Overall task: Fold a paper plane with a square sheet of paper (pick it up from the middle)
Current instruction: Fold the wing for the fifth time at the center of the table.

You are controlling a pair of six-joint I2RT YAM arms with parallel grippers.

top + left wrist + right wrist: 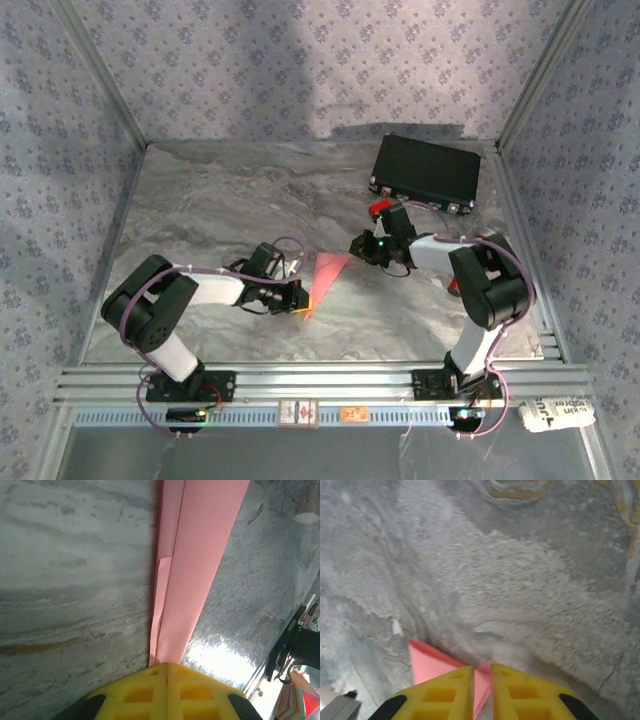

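Paper plane [325,275], part-folded from thin salmon-pink paper, forms a slim flat wedge with crisp straight edges and a lengthwise crease. It is stretched between the two hands, low over the grey marbled tabletop [220,210]; I cannot tell whether it rests on it.

The left hand [303,300] is clamped on the narrow pointed end. In the left wrist view its yellow waffle-patterned fingers [140,690] meet with no gap at the left hand [166,666], and the paper [195,570] runs straight ahead from the fingertips. It widens as it goes, with overlapping layers showing along its left side.

The right hand [358,250] sits at the far, wide end. In the right wrist view its yellow fingers [445,690] stand a narrow slit apart at the right hand [481,672]. A pink corner [427,660] pokes out to the left of them, and pink shows in the slit. I cannot tell whether they are pinching it or merely flanking it.

So the long axis runs hand to hand, and the left hand has the surer hold. Any coming crease probably depends on that end staying pinned.

Behind the right hand, well apart, lie a black case [425,168] and a small red block [379,207].
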